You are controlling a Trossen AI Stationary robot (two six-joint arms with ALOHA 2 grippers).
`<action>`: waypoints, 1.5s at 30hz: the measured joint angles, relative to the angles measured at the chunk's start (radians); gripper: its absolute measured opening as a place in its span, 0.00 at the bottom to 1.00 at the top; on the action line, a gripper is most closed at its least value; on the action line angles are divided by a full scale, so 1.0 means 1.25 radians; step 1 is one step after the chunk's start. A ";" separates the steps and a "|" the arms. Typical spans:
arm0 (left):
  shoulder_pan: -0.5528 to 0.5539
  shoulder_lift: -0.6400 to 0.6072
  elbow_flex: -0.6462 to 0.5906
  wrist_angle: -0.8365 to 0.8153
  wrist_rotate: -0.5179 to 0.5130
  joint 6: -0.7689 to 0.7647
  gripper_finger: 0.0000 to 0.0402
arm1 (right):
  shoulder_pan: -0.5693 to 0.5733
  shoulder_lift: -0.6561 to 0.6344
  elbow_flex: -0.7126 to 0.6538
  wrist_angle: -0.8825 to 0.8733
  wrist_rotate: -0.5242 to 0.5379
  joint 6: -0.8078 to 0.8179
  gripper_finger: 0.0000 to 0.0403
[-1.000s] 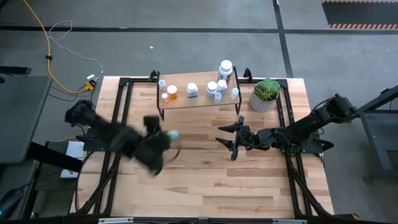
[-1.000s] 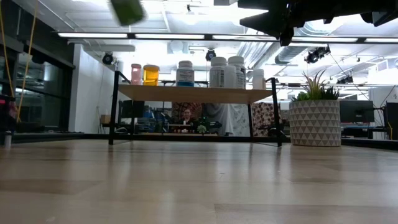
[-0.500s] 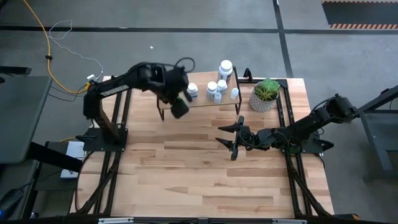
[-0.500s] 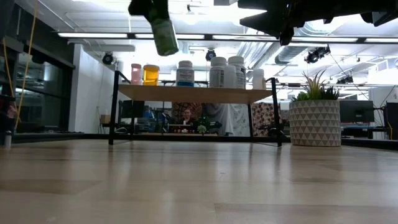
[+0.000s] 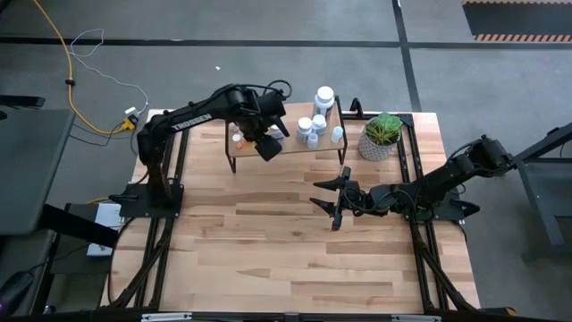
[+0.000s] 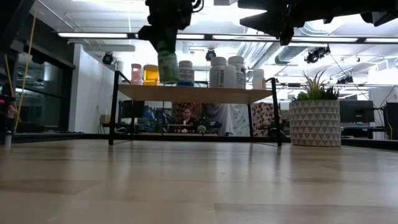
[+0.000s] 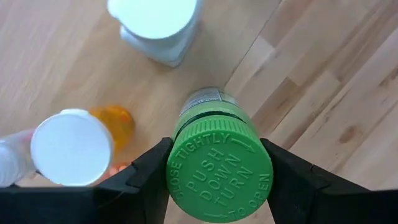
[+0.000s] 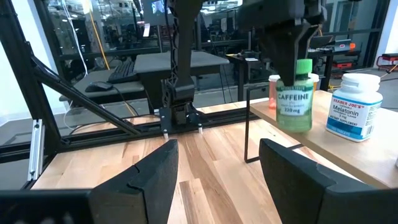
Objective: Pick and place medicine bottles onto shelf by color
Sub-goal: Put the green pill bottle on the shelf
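Hanging upright in the air just over the front edge of the shelf is the green plastic pill bottle with a green push-down cap (image 7: 219, 165), its white label reading "caffeine" in the right wrist view (image 8: 295, 102). The left gripper (image 5: 265, 143) is pinching it by the cap, one dark finger pressing on each side (image 7: 144, 180). In the low view the bottle (image 6: 168, 65) is hovering with its base a little above the board, not resting on it.

The low shelf with a light wooden top board on thin black legs (image 5: 286, 146) is standing at the far middle of the table. On its board, near the held bottle, an orange translucent bottle (image 7: 118, 121) is standing beside a white-capped bottle (image 7: 71, 148), and another white bottle (image 7: 158, 28) is sitting a little further off. In the low view a pink bottle (image 6: 135, 73), an orange one (image 6: 151, 74) and several white bottles (image 6: 227, 71) are lining the board.

The right gripper (image 5: 332, 199) is waiting over the bare wooden tabletop (image 5: 295, 259) in front of the shelf, well apart from it, its fingers (image 8: 140, 177) standing spread and holding nothing. A potted green plant in a patterned white pot (image 5: 381, 136) is sitting just beside the shelf's right end.
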 joint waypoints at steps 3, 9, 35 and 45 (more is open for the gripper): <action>0.005 0.007 0.000 0.007 -0.013 0.015 0.49 | 0.000 0.000 0.000 0.000 0.000 0.000 0.54; 0.016 0.009 0.000 0.026 -0.079 0.015 0.49 | 0.000 0.000 0.000 0.000 0.000 0.000 0.54; 0.032 0.009 0.000 0.031 -0.084 0.063 0.49 | 0.000 0.000 0.000 0.000 0.000 0.006 0.54; 0.032 0.009 -0.001 0.046 -0.087 0.063 0.55 | 0.000 0.000 0.000 0.000 0.000 0.006 0.54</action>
